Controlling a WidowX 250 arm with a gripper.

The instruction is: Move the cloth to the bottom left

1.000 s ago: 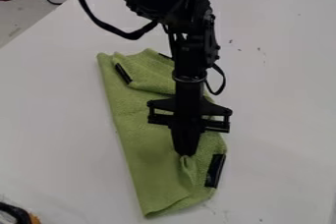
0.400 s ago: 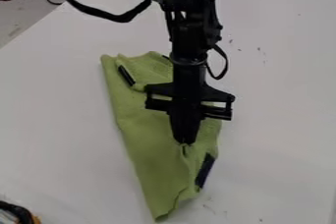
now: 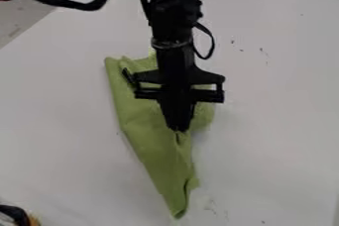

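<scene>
The green cloth [image 3: 147,140] lies in a long, folded shape on the white table, left of centre in the camera view. Its narrow lower end points toward the front edge, and a dark strip shows near its upper left corner. My gripper [image 3: 179,130] hangs over the middle of the cloth, shut on a pinched, raised fold of it. Part of the upper cloth is hidden behind the gripper.
A black and orange object [image 3: 19,216] sits at the bottom left corner. Dark cables lie on the floor past the table's upper left edge. Small dark specks mark the white table [image 3: 278,121] on its right side.
My gripper has moved up in the view and slightly left, with the cloth's fold in it. The cloth's right side has been drawn up and inward, so its lower part is narrower.
</scene>
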